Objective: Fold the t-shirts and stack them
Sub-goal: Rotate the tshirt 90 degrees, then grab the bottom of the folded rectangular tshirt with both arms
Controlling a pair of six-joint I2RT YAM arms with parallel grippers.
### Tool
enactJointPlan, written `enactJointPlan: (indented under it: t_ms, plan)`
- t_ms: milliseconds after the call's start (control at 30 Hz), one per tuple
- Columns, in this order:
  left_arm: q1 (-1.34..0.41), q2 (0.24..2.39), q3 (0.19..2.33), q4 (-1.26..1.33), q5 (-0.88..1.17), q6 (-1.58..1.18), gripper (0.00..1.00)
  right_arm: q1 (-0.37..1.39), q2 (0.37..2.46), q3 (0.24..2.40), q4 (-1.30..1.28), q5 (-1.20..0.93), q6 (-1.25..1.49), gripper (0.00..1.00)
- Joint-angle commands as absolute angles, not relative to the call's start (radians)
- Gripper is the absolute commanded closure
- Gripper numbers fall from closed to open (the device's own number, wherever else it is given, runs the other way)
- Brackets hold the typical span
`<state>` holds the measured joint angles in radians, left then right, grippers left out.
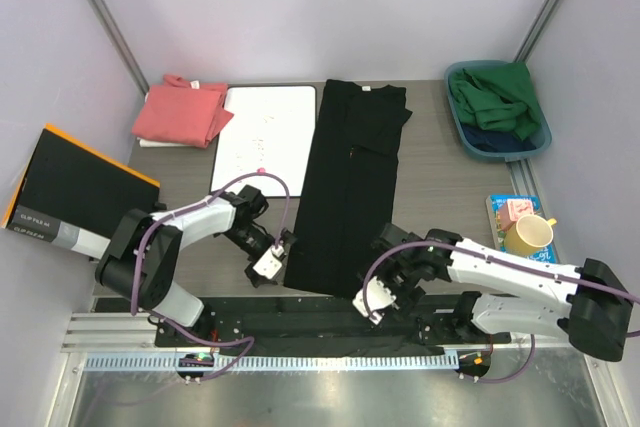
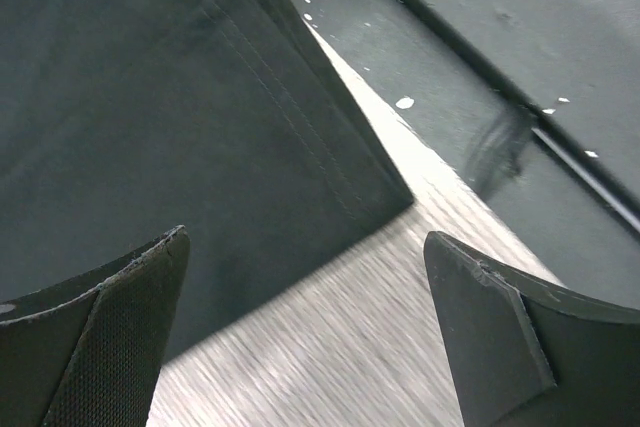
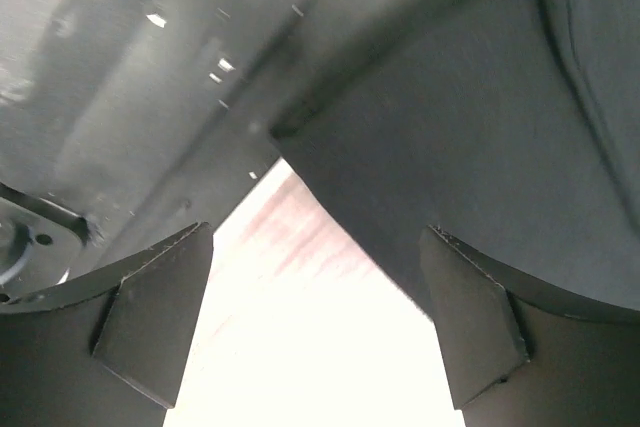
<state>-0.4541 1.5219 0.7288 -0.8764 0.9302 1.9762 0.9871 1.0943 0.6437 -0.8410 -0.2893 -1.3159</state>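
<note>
On the table (image 1: pixel 440 197), the black t-shirt (image 1: pixel 345 187) lay in a long strip, the left claw (image 1: pixel 278 253) and right claw (image 1: pixel 372 299) open by its near corners; pinching one layer only might have skewed the fold.

White board (image 1: pixel 264 137), black box with orange edge (image 1: pixel 75 190), teal basket (image 1: pixel 503 155) of green cloth (image 1: pixel 495 97), yellow mug (image 1: pixel 532 236)

**Three cameras covering one table**

The top camera is looking down from above and behind the arms (image 1: pixel 150 267), taking in the whole table (image 1: pixel 440 182). Each wrist camera is peering out between its own fingers (image 2: pixel 100 347), sitting close over the tabletop. All three are sharing the near hem of the black t-shirt (image 1: pixel 345 187), each wrist view catching one corner.
</note>
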Motion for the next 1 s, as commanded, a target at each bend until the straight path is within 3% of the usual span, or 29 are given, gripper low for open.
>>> enactJointPlan:
  t_ms: [0,133,367,467,967]
  plan:
    - [-0.486,1.537,0.733,-0.770,0.997,2.481,0.00,1.064,1.032,0.600,-0.781,-0.319,-1.339,0.10]
    - [-0.512,1.539,0.724,-0.736,0.996,2.453,0.00,1.140,1.019,0.548,-0.642,-0.261,-1.238,0.13]
    - [-0.528,1.532,0.683,-0.713,0.988,2.442,0.03,1.224,1.048,0.479,-0.469,-0.181,-1.121,0.29]
    - [-0.532,1.529,0.667,-0.713,0.986,2.447,0.05,1.233,1.039,0.453,-0.428,-0.175,-1.100,0.32]
    - [-0.537,1.528,0.699,-0.847,0.989,2.485,0.29,1.235,1.011,0.448,-0.443,-0.137,-1.035,0.46]
